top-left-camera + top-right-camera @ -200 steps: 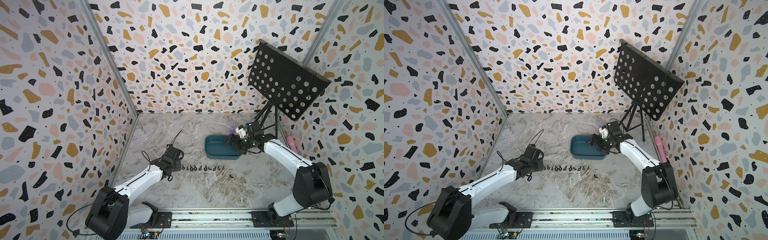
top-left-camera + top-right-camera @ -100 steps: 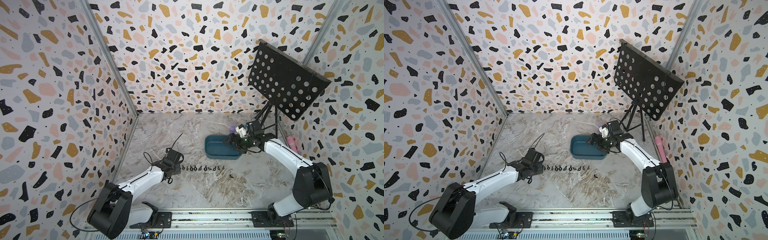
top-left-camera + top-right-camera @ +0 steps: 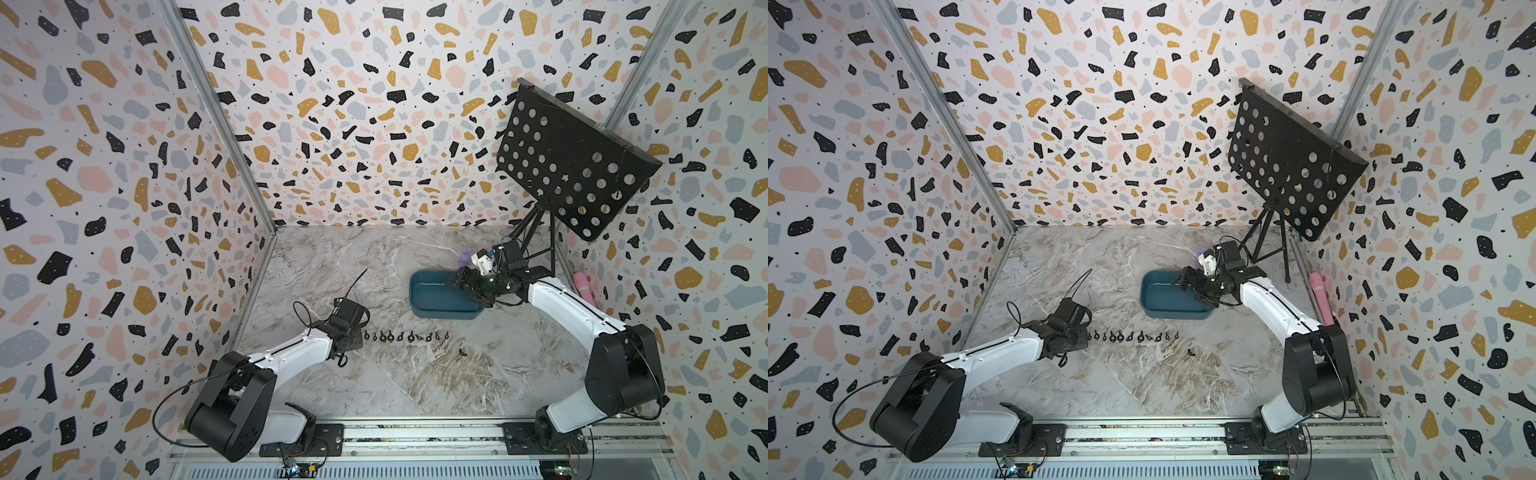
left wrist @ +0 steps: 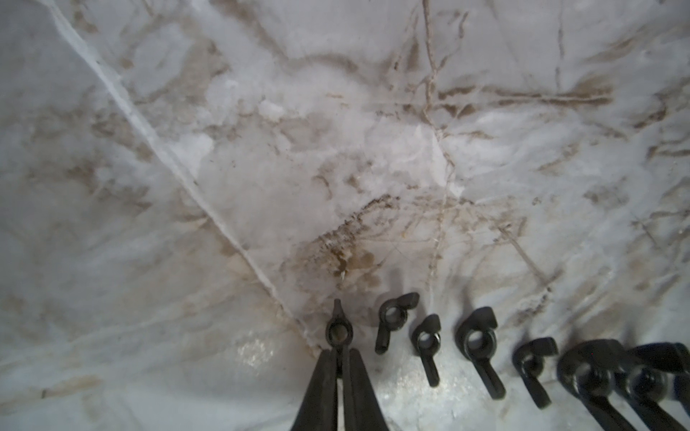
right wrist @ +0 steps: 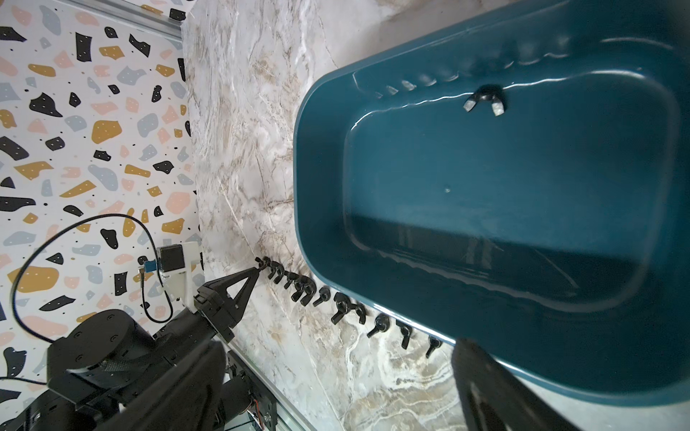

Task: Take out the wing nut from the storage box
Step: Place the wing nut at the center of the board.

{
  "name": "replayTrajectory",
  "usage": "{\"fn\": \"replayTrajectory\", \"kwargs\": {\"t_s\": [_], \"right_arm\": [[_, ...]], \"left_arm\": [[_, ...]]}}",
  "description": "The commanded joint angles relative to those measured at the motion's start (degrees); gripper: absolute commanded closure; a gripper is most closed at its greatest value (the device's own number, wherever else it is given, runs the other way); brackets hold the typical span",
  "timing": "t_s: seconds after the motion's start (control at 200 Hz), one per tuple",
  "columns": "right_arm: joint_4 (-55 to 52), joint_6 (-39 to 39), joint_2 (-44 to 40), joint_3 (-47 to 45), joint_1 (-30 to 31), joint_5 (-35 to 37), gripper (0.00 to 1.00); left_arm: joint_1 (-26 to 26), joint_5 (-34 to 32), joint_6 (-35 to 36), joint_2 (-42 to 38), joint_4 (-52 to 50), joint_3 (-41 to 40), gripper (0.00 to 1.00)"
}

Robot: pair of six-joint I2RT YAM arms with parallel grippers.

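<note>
Where the wing nut (image 5: 484, 101) lies: inside the storage box (image 5: 302, 186), at the foot of its long wall farthest from the row of nuts (image 3: 391, 337).
Right jaws: spread wide, holding nothing, above the box's end.
Left jaws: almost together around one wing of the end nut (image 4: 338, 332); pinching or let go, cannot tell.
Row of nuts: on the worktop (image 3: 415, 386), near the box.

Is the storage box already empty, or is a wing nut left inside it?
Not empty. In the right wrist view one wing nut lies on the storage box floor, by a wall.
</note>
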Motion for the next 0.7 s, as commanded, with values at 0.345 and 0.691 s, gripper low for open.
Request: {"fn": "replayTrajectory", "kwargs": {"t_s": [0.345, 0.691], "right_arm": [[-5.2, -3.3, 0.5, 4.5, 0.2, 4.3, 0.0], [-15.2, -9.6, 6.3, 12.8, 1.0, 15.2, 0.0]], "left_arm": [[0.4, 0.6, -0.6, -5.9, -4.3, 3.0, 0.58], [0.3, 7.2, 2.7, -9.8, -6.6, 12.4, 0.0]]}}
